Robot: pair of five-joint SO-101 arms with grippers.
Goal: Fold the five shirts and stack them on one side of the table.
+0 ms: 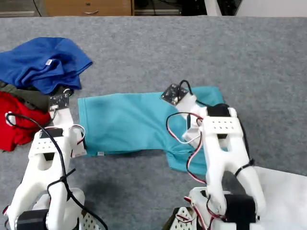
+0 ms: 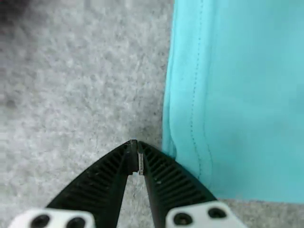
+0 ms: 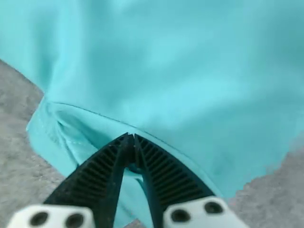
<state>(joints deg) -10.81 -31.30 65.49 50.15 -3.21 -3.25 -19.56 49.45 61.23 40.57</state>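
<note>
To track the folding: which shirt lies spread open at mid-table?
The turquoise shirt; the blue shirt, red shirt and dark shirt lie bunched in a heap.

You're working over a table [image 1: 268, 52] covered in grey felt, evenly and softly lit. Beyond its far edge you see a light wooden drawer cabinet [image 1: 86, 7], with dark shadow just beside it.

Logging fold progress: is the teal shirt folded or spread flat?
Partly folded: in the right wrist view the teal shirt shows one hemmed layer lying over another.
</note>
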